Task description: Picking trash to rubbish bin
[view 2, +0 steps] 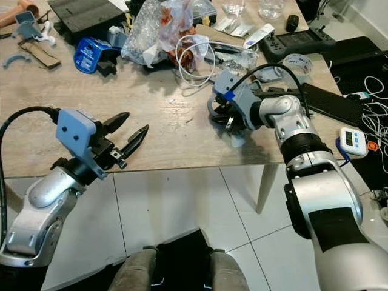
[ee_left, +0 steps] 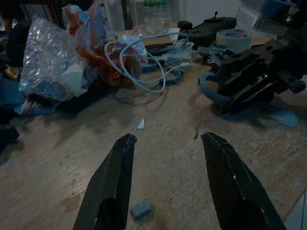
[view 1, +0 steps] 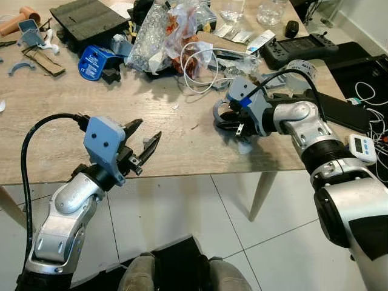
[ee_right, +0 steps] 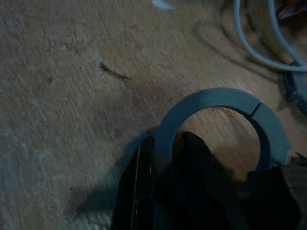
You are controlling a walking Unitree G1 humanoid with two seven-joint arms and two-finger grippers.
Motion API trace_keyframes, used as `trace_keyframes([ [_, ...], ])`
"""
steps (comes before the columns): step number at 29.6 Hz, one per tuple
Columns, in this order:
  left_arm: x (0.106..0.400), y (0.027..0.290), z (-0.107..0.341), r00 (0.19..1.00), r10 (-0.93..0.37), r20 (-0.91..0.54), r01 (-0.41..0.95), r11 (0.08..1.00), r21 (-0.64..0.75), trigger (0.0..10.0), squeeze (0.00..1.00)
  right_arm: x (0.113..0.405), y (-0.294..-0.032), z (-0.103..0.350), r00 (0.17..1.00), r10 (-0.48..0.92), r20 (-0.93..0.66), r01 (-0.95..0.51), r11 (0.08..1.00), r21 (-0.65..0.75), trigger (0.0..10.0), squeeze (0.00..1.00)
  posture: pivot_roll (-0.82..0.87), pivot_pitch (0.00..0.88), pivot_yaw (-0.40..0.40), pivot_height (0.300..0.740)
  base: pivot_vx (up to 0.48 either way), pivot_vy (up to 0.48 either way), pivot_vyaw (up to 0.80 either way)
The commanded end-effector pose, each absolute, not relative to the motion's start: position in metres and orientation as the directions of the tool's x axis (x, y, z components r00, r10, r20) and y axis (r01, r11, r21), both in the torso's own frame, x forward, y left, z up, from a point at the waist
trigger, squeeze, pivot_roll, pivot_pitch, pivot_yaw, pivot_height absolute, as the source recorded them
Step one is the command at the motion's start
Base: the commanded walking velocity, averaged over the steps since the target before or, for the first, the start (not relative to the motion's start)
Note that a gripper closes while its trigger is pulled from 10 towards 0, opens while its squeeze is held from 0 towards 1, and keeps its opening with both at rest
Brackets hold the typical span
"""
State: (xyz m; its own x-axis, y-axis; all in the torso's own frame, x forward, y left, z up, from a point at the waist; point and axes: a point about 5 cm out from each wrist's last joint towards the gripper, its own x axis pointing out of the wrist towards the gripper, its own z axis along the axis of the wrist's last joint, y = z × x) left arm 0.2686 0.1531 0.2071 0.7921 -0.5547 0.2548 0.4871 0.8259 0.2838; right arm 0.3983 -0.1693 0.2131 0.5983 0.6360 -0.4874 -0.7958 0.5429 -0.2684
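A blue-grey plastic ring (ee_right: 216, 96) lies on the wooden table (view 1: 73, 139) near its front right part. My right gripper (view 1: 225, 124) is down on it, its black fingers (ee_right: 144, 182) closed over the ring's near rim, one inside and one outside. My left gripper (view 1: 148, 130) hangs open over the table's front edge, nothing between its fingers (ee_left: 115, 177). Just ahead of it lie a small blue-grey scrap (ee_left: 142, 210) and a tiny white scrap (ee_left: 141, 124). A flat blue-grey piece (view 1: 245, 147) sits below the right gripper.
Bubble wrap and crumpled bags (view 1: 157, 30) with a white cable (view 1: 194, 60) pile up at the table's back. A blue item (view 1: 92, 63), black tray (view 1: 91, 18), black controller (view 1: 297, 48), tape roll (view 1: 301, 65) and white timer (view 1: 362, 145) stand around. White tile floor lies below.
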Motion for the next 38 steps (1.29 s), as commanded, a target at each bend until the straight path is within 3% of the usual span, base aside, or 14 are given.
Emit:
trace_keyframes([
  [1,0.270,0.152,0.202,0.796,-0.554,0.246,0.489,0.826,0.279,10.0,0.00,0.398,-0.170,0.214,0.621,0.665,-0.415,-0.781,0.569,-0.256,0.0,0.00,0.02,0.216,-0.032,0.740,0.000,0.000,0.00],
  [2,0.272,0.153,0.204,0.797,-0.547,0.255,0.479,0.831,0.284,10.0,0.00,0.401,-0.165,0.235,0.646,0.725,-0.238,-0.763,0.605,-0.229,0.0,0.00,0.02,0.213,-0.033,0.740,0.000,0.000,0.00],
  [3,0.272,0.153,0.204,0.797,-0.547,0.255,0.479,0.831,0.284,10.0,0.00,0.401,-0.165,0.235,0.646,0.725,-0.238,-0.763,0.605,-0.229,0.0,0.00,0.02,0.213,-0.033,0.740,0.000,0.000,0.00],
  [5,0.273,0.154,0.206,0.802,-0.533,0.270,0.461,0.839,0.289,10.0,0.00,0.402,-0.162,0.256,0.639,0.767,-0.053,-0.764,0.625,-0.162,0.0,0.00,0.02,0.203,-0.034,0.740,0.000,0.000,0.00],
  [6,0.273,0.154,0.206,0.802,-0.533,0.270,0.461,0.839,0.289,10.0,0.00,0.402,-0.162,0.256,0.639,0.767,-0.053,-0.764,0.625,-0.162,0.0,0.00,0.02,0.203,-0.034,0.740,0.000,0.000,0.00],
  [9,0.277,0.157,0.209,0.810,-0.507,0.295,0.428,0.855,0.294,10.0,0.00,0.401,-0.162,0.272,0.627,0.763,0.154,-0.765,0.641,-0.065,0.0,0.00,0.01,0.196,-0.034,0.740,0.000,0.000,0.00],
  [11,0.279,0.157,0.210,0.810,-0.504,0.300,0.423,0.856,0.296,10.0,0.00,0.401,-0.163,0.273,0.635,0.750,0.185,-0.757,0.652,-0.043,0.0,0.00,0.01,0.192,-0.035,0.740,0.000,0.000,0.00],
  [15,0.283,0.158,0.212,0.813,-0.489,0.318,0.402,0.864,0.303,10.0,0.00,0.400,-0.162,0.277,0.604,0.732,0.315,-0.782,0.621,0.056,0.0,0.00,0.01,0.185,-0.036,0.740,0.000,0.000,0.00],
  [17,0.285,0.159,0.213,0.815,-0.479,0.327,0.388,0.870,0.305,10.0,0.00,0.397,-0.157,0.279,0.549,0.731,0.404,-0.826,0.549,0.130,0.0,0.00,0.01,0.180,-0.036,0.740,0.000,0.000,0.00],
  [18,0.285,0.159,0.213,0.815,-0.479,0.327,0.388,0.870,0.305,10.0,0.00,0.397,-0.157,0.279,0.549,0.731,0.404,-0.826,0.549,0.130,0.0,0.00,0.01,0.180,-0.036,0.740,0.000,0.000,0.00],
  [22,0.288,0.161,0.215,0.824,-0.454,0.340,0.356,0.881,0.313,10.0,0.00,0.387,-0.142,0.281,0.421,0.733,0.534,-0.906,0.373,0.201,0.0,0.00,0.00,0.171,-0.037,0.740,0.000,0.000,0.00],
  [30,0.295,0.164,0.218,0.830,-0.416,0.370,0.306,0.896,0.322,10.0,0.00,0.387,-0.130,0.283,0.412,0.683,0.603,-0.911,0.326,0.252,0.0,0.00,0.00,0.140,-0.030,0.740,0.000,0.000,0.00],
  [34,0.297,0.169,0.222,0.840,-0.367,0.399,0.250,0.915,0.316,10.0,0.00,0.391,-0.119,0.276,0.507,0.706,0.495,-0.851,0.503,0.154,0.0,0.00,0.00,0.146,-0.032,0.740,0.000,0.000,0.00],
  [38,0.297,0.169,0.221,0.842,-0.361,0.400,0.242,0.917,0.318,10.0,0.00,0.395,-0.128,0.282,0.560,0.599,0.572,-0.823,0.481,0.302,0.0,0.00,0.01,0.149,-0.038,0.740,0.000,0.000,0.00],
])
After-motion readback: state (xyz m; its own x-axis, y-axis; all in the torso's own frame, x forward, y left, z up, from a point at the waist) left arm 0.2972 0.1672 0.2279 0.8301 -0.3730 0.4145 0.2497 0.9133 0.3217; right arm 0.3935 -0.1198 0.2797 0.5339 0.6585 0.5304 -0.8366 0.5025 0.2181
